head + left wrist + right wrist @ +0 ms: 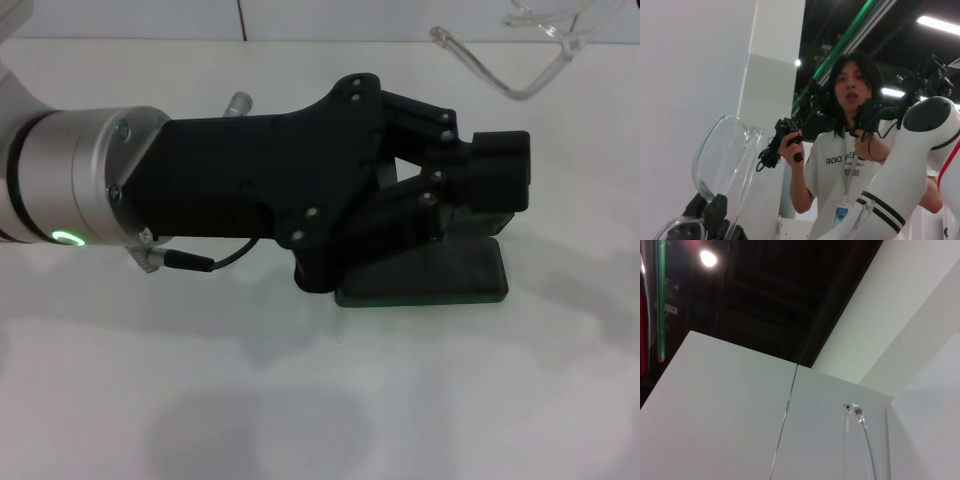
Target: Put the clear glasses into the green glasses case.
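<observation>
One gripper: the left gripper (500,185) was seen above the flat dark green glasses case (470,275); fingers were nearly closed.
Glasses: the transparent plastic wraparound glasses (520,55) were held up beyond the case, apart.

White bench (400,400) w/ the green glasses case (440,280) lying flat near centre (partly hidden by an arm); the clear glasses (520,60) are held up well apart, above far edge.

One clear glasses (520,50) — one green glasses case (430,280) (one gripper (495,185))

Clear glossy plastic glasses (530,50); matt dk-green case (440,280); smooth white table (320,400).
</observation>
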Tool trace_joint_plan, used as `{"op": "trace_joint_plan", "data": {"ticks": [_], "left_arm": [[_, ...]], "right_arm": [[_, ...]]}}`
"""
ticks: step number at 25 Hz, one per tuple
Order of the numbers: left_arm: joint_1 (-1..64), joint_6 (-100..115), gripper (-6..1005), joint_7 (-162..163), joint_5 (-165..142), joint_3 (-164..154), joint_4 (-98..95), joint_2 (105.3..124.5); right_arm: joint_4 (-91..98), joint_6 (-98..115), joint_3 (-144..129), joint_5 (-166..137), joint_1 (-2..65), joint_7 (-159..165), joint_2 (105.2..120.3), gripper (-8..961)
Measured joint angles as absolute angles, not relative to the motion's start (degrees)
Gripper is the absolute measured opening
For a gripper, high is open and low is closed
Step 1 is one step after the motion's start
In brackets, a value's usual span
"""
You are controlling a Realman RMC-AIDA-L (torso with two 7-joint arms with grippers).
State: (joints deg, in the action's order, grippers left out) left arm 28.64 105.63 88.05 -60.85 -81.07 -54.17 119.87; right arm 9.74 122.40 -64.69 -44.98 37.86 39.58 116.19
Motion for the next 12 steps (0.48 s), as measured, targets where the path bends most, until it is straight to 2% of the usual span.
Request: {"op": "trace_joint_plan", "data": {"ticks": [12], "left_arm": [[29.2, 105.4, 85, 87.6, -58.9, -80.6, -54.1, 119.88]], "right_arm": [[9.7, 120.8, -68.4, -45.3, 38.1, 39.5, 116.19, 69]]}}
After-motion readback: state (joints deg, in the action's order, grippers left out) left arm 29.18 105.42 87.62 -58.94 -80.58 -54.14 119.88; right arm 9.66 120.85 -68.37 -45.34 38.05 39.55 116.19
